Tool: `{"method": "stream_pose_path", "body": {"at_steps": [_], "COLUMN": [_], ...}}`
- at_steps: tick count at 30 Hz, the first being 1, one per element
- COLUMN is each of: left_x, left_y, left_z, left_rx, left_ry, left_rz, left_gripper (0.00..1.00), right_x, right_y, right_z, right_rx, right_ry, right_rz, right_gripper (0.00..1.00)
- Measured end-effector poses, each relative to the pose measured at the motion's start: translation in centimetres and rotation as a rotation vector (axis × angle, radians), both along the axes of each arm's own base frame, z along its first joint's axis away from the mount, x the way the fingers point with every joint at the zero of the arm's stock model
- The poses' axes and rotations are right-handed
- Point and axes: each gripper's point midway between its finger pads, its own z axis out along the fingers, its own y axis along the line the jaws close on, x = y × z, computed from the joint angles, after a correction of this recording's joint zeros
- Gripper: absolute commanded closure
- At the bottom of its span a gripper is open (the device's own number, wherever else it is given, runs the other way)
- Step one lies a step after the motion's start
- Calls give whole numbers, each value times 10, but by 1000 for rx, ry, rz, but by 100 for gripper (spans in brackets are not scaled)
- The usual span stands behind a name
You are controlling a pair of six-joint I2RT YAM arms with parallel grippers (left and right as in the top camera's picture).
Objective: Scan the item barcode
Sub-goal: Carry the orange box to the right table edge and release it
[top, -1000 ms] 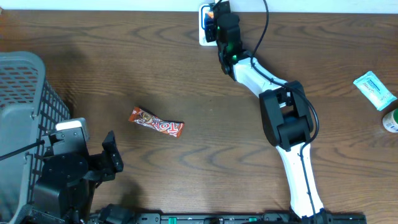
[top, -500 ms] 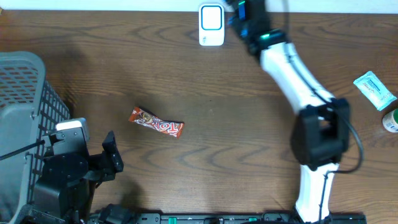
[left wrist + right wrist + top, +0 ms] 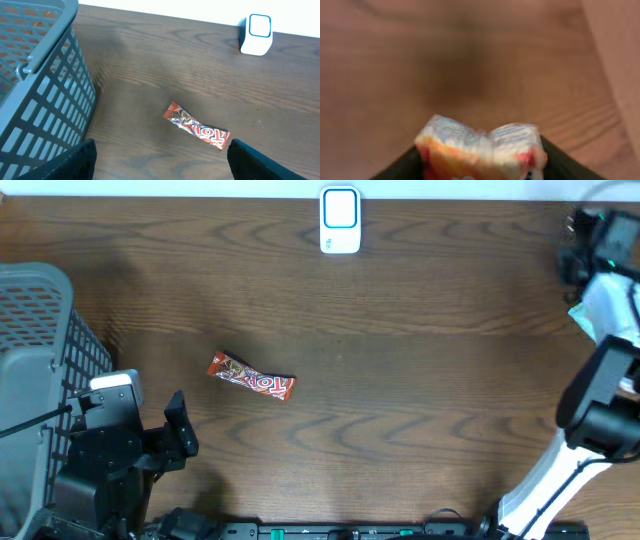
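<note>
Looks like the right gripper point(image 3: 480, 167) pinches a crinkly white-and-orange plastic packet point(image 3: 477, 142) mid-body, probably light, soft, slippery; near-left left gripper point(image 3: 160, 167) is spread, empty.

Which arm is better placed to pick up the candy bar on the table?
Left: the left claw is open near the candy bar; the right claw, far off, holds a packet.
</note>
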Motion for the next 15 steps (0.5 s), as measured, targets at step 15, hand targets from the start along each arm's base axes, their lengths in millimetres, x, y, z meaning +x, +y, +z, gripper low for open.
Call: {"method": "stream_pose_path", "body": {"at_steps": [15], "left_x": [0], "left_y": [0], "left_z": [0], "left_rx": [0], "left_ry": [0], "left_rz": [0], "left_gripper": [16], "right_x": [6], "right_y": [39], "right_z": [22], "right_rx": [351], "right_ry": [-213], "right_rz": [28], "right_gripper": [1]}}
